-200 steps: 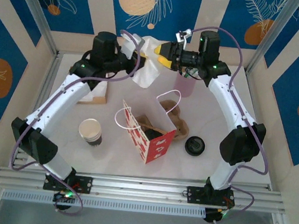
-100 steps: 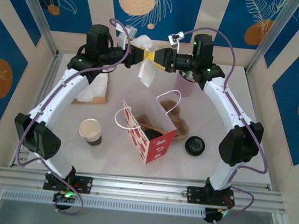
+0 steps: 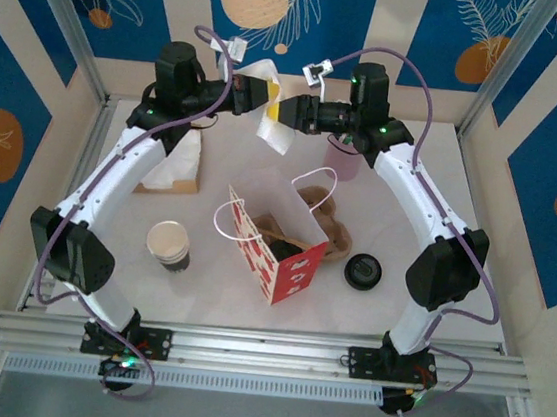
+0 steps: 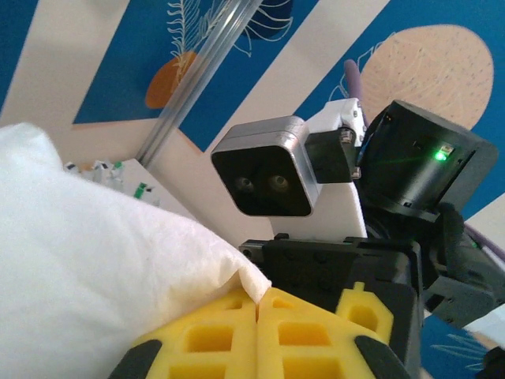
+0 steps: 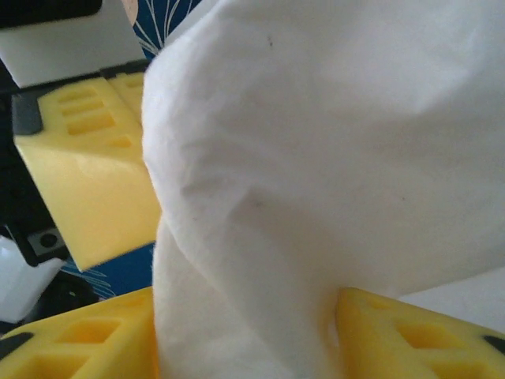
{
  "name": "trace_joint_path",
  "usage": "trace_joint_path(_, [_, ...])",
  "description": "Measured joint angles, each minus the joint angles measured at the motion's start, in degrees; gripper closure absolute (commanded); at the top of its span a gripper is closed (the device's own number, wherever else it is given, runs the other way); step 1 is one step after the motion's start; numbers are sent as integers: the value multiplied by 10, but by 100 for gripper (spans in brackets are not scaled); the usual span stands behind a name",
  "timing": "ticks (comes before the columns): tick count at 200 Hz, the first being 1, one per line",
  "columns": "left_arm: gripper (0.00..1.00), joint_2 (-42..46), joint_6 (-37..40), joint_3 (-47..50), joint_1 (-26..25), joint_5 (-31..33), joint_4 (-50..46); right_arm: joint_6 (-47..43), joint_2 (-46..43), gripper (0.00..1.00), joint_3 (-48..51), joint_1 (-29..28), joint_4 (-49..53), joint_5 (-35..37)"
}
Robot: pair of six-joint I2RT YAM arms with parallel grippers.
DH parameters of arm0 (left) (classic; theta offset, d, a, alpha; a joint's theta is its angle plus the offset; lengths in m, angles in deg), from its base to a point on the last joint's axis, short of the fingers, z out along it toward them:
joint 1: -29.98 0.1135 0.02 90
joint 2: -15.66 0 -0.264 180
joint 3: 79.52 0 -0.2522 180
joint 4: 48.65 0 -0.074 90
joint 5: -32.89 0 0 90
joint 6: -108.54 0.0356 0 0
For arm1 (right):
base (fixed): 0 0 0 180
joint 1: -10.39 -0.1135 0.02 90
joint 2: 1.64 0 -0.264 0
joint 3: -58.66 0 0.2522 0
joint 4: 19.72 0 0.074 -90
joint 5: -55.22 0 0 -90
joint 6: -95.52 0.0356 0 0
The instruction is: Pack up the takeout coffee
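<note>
top external: left fingers (image 3: 258, 91) and right fingers (image 3: 291, 112) meet tip to tip, raised above the far part of the bench (image 3: 208, 301). a white napkin (image 3: 275, 133) hangs between them. the takeout coffee cup (image 3: 169, 244) stands upright on the bench with its white inside showing, left of the red-and-white bag (image 3: 278, 254) and apart from it. a separate black lid (image 3: 363, 271) lies flat to the right of the bag. a pink cup (image 3: 343, 158) stands partly under the right arm. a napkin stack (image 3: 175, 169) lies at the far left.

left wrist: left fingers (image 4: 229, 339) are clenched, pads together, with a corner of the napkin (image 4: 95, 260) pinched at the seam.

right wrist: right fingers (image 5: 71, 343) stand apart with the napkin (image 5: 316, 158) filling the gap. i cannot tell whether they press it. left fingers (image 5: 87, 174) sit at upper left, against the napkin.
</note>
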Motion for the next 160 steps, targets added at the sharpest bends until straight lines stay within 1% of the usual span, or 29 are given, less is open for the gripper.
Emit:
trace_joint_path(16, [99,-1,-21,12,0,-3,19,2,0,69,-1,-2,0,2])
trace_joint_path(29, [86,-1,-30,20,0,-3,24,0,0,83,-3,-4,3,3])
trace_joint_path(41, [72,-1,-32,24,0,-1,28,-9,0,92,-4,-7,9,8])
trace_joint_path(52, [61,-1,-34,26,0,4,28,-16,0,100,-7,-9,17,14])
trace_joint_path(71, [38,0,-32,29,2,16,25,-28,0,100,-12,-12,44,31])
trace_joint_path(85, [26,5,-24,30,4,27,15,-37,-3,100,-12,-15,62,47])
trace_joint_path(108, [1,26,-3,34,10,52,-14,-56,-20,100,-12,-24,98,78])
trace_joint_path(132, [0,70,23,40,14,92,-60,-83,-54,100,-12,-41,142,114])
trace_joint_path(160, [0,140,57,51,16,141,-112,-122,-112,100,-11,-76,193,166])
